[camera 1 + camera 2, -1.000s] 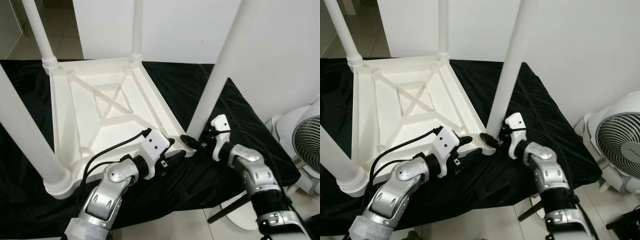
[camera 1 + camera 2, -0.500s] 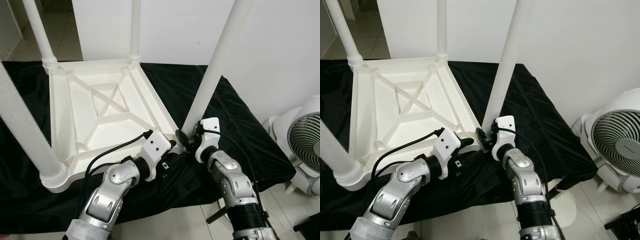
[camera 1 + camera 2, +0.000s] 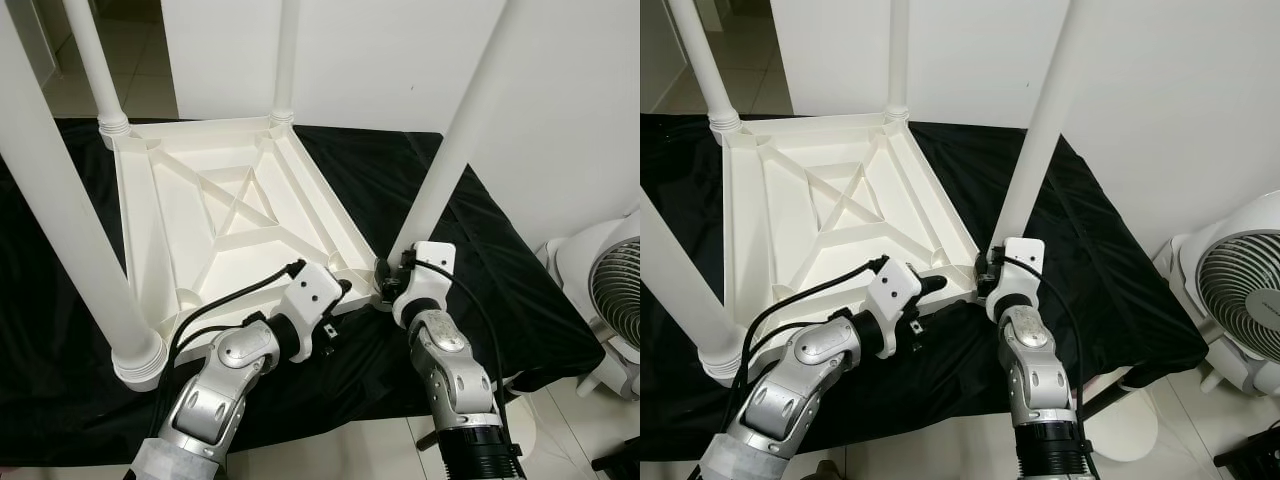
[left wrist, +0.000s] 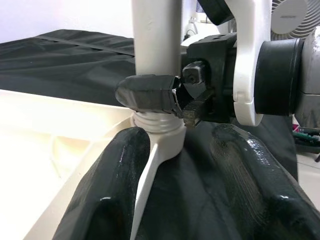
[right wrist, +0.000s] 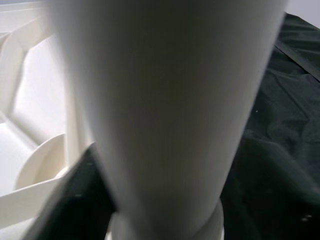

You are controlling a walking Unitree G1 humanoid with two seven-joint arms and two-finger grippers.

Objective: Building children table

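Left wrist view: right gripper (image 4: 172, 100) round table leg (image 4: 156, 50).

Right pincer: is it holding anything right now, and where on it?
Yes: the right pincer clamps the near-right table leg at its base, just above the threaded collar.

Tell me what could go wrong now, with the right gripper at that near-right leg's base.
1. The right gripper grips the near-right leg low, just above its threaded collar, while the leg rises far above, so a sideways push could lever it crooked in the socket.
2. The upturned tabletop lies on loose black cloth; turning force could slide it, though the left gripper at that corner may steady it.
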